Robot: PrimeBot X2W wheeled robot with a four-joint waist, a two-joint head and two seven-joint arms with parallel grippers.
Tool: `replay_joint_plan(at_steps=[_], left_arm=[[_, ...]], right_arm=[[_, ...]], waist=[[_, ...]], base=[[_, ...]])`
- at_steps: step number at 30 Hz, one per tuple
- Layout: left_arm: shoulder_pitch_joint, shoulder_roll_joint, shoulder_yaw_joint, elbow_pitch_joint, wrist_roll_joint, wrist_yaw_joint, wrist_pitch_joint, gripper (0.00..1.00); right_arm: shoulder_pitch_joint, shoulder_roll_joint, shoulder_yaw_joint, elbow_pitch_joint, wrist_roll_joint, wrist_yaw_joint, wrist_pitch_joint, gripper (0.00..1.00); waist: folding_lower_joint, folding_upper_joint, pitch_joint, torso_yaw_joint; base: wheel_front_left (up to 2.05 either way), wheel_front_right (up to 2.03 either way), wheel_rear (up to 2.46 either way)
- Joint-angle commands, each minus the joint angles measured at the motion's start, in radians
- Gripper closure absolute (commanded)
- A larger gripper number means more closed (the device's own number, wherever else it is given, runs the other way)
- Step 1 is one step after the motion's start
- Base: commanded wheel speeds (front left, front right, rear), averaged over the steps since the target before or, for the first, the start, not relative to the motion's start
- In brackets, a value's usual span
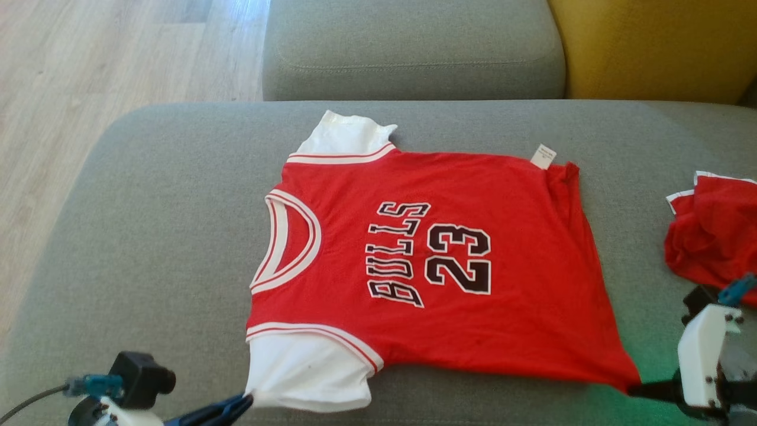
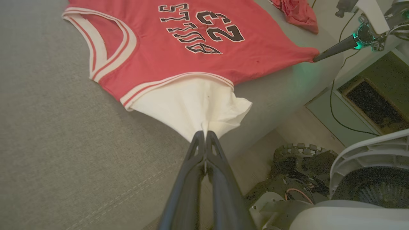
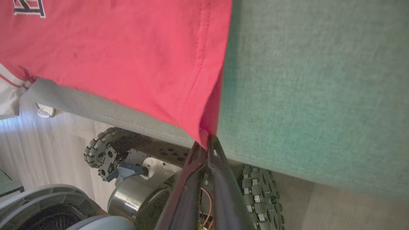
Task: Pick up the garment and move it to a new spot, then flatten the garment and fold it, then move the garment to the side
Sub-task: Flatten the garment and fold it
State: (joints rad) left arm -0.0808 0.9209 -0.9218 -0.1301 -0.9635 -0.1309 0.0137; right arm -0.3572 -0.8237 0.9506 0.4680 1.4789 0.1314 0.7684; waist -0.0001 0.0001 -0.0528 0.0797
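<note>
The jersey [image 1: 449,260] is lying spread flat, front side up, on the grey sofa [image 1: 148,236]. It is red with white trim at the neck and armholes, white sleeves, and "BULLS 23" in black letters edged in white. A small white tag [image 1: 543,156] is sticking out at the hem corner farthest from both end effectors.

The left end effector [image 1: 245,402] is pinching the edge of the near white sleeve, its fingers pressed together on the cloth, so the neck opening is sitting beyond its tips. The right end effector [image 1: 636,389] is likewise pinching the near hem corner, pulling it into a point.

The head view is taking in the whole jersey, a second red cloth [image 1: 715,231] crumpled just beyond the right end effector, and the wooden floor [image 1: 89,59].

The left wrist view is showing the sleeve fanning out from the left end effector [image 2: 204,134] and, far to the right, the right end effector [image 2: 316,59] holding the stretched hem corner.

The right wrist view is showing the hem's stitching up close above the right end effector [image 3: 207,140], and a wheel [image 3: 99,153] below the sofa's front edge.
</note>
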Motion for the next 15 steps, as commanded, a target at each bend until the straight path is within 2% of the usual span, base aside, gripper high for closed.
replay_joint_plan(at_steps=[1,6,15], left_arm=[[-0.044,0.054,0.043,-0.027,-0.011,0.000,-0.001,1.00],[-0.046,0.082,0.027,-0.059,-0.053,0.000,0.007,1.00],[-0.133,0.048,0.083,-0.062,-0.046,0.000,-0.100,1.00]], right_arm=[[0.007,-0.053,-0.006,-0.018,0.007,-0.001,0.003,1.00],[0.025,-0.081,-0.017,-0.058,0.009,-0.001,0.001,1.00],[-0.041,-0.049,-0.084,-0.066,-0.010,-0.001,-0.069,1.00]], waist=[[0.0001,-0.0001,0.000,-0.001],[0.0001,-0.0001,0.002,-0.005],[0.0001,-0.0001,0.012,-0.021]], base=[[0.00,0.00,0.00],[0.00,0.00,0.00],[0.00,0.00,0.00]])
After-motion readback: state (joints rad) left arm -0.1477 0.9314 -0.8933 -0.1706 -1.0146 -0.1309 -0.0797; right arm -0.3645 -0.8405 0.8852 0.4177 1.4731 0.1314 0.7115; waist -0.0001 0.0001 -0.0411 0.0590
